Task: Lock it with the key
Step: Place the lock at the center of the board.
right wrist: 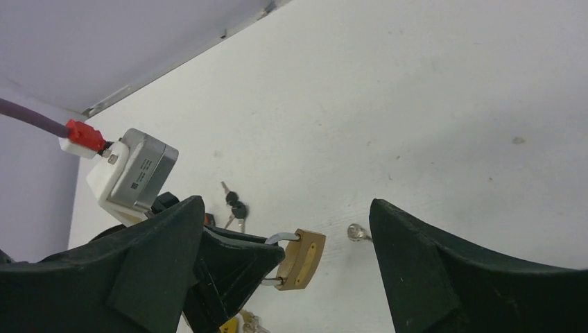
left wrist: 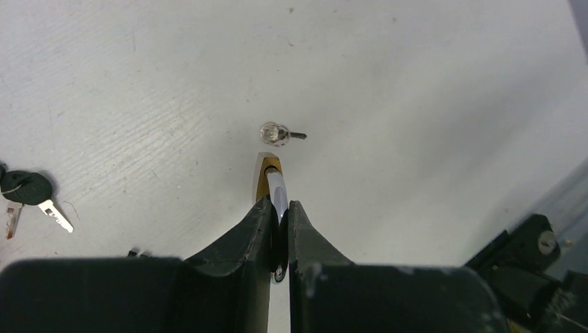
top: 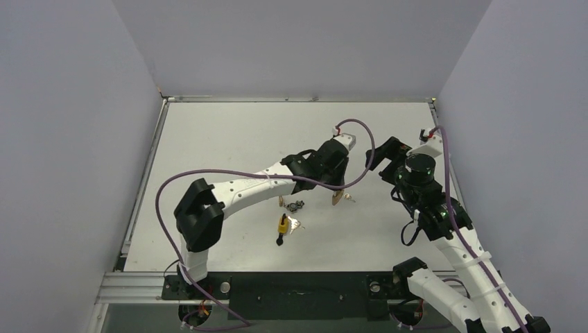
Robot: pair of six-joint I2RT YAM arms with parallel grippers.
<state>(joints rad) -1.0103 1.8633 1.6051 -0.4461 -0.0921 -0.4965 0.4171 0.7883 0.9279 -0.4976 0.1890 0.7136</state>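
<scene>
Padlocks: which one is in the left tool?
The brass padlock, shackle pinched in the left tool; the yellow padlock lies free on the table.

This is a robotics lab test cell: a plain white bench (top: 229,139) boxed in by blank pale-lilac wall panels (top: 69,139) at 9, 12 and 3 o'clock. At 6 o'clock a slotted aluminium rail (top: 139,286) carries two white-and-black jointed robot arms (top: 243,189), bolted side by side and trailing purple cables (top: 158,201).
</scene>
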